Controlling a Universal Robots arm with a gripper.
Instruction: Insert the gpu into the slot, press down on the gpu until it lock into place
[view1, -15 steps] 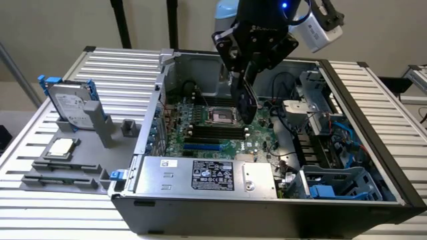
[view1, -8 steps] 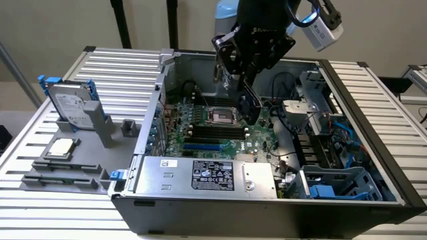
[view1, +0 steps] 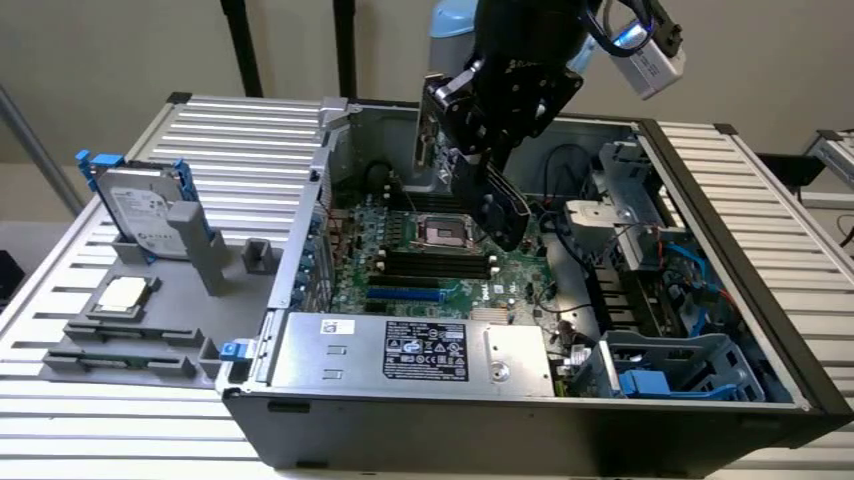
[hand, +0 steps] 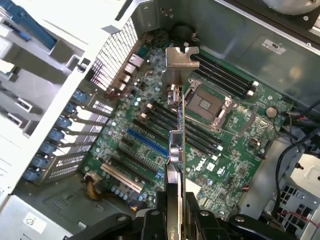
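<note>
Wrist view: fingers (hand: 200, 223) clamp gpu (hand: 176, 150) above motherboard (hand: 240, 150); labels (view1: 424, 350) illegible.

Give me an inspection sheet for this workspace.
Surface: slatted metal table carrying an open computer case.
Job's things: gpu held edge-on above the motherboard, not yet in the blue slot.
Clutter: drive in a blue frame standing in a grey holder beside the case.
Grippers: gripper shut on the gpu.
Cables: black cables inside the case, beside the motherboard.
Surroundings: plain wall behind.
</note>
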